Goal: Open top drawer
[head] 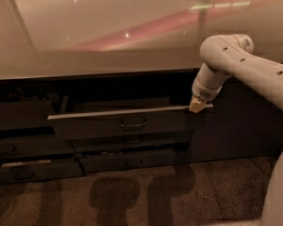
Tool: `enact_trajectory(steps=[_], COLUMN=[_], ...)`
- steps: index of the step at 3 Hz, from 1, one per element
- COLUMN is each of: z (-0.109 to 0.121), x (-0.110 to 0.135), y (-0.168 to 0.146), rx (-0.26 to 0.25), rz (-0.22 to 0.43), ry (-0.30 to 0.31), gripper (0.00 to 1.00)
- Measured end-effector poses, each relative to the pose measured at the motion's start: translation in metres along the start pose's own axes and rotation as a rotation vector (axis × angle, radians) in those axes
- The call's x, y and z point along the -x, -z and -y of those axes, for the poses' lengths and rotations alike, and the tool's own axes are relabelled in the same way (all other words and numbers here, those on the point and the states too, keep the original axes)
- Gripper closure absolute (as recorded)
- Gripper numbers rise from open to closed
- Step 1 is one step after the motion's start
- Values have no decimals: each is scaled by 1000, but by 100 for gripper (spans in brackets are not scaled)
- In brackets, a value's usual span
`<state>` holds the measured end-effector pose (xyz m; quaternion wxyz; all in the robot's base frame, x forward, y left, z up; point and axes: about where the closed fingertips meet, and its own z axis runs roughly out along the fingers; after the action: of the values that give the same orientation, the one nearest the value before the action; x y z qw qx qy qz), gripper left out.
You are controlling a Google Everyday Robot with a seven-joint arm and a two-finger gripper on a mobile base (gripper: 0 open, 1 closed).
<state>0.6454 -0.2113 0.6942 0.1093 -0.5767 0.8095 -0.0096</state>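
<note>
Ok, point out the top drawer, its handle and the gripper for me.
top drawer (89, 126), camera view, on the left half of its dark front panel.
handle (133, 125), camera view, on the middle of the loop.
gripper (198, 106), camera view, on its pale tip at the drawer's right top corner.

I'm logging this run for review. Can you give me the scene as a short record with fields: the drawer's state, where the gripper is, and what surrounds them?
top drawer: pulled partly out, its front standing forward of the cabinet
handle: at the centre of the front, nothing on it
gripper: at the right end of the drawer's top edge; contact cannot be confirmed
lower drawers: two narrower ones beneath, set further back
countertop: pale, above the drawers
task state: drawer open in part
</note>
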Motion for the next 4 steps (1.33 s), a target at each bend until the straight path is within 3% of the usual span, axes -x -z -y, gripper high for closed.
enact_trajectory(steps=[1, 2, 4], z=[-27, -54, -54], x=[-11, -22, -22], y=[-10, -33, -34], rx=[16, 76, 76], rz=[-3, -35, -35], ry=[11, 23, 23], gripper=[100, 81, 34])
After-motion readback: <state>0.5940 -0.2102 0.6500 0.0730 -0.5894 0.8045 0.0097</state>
